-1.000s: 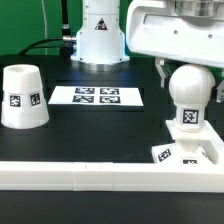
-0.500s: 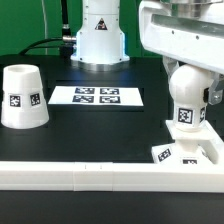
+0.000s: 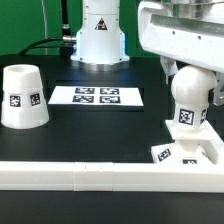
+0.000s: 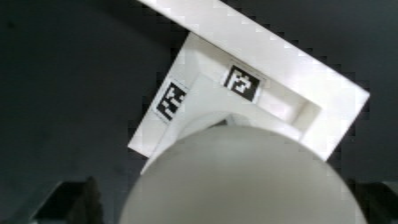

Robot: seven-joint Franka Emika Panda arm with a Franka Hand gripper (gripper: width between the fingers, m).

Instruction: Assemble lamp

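The lamp bulb (image 3: 192, 92) stands upright with its neck in the flat square base (image 3: 190, 154) at the exterior view's right, close to the front wall. My gripper (image 3: 190, 82) hangs over it with a finger on each side of the round head. In the wrist view the bulb head (image 4: 240, 175) fills the space between the dark fingers (image 4: 71, 200), and a dark gap shows on each side, so the gripper (image 4: 222, 205) is open. The tagged base (image 4: 205, 95) lies beyond the bulb. The tapered shade (image 3: 22, 97) stands mouth down at the exterior view's left.
The marker board (image 3: 97, 96) lies flat at the middle back. A low white wall (image 3: 90, 176) runs along the front edge and shows in the wrist view (image 4: 267, 40). The arm's white pedestal (image 3: 98, 35) stands at the back.
The gripper has opened wider over the bulb. The bulb and base stay in place. The shade has not moved.
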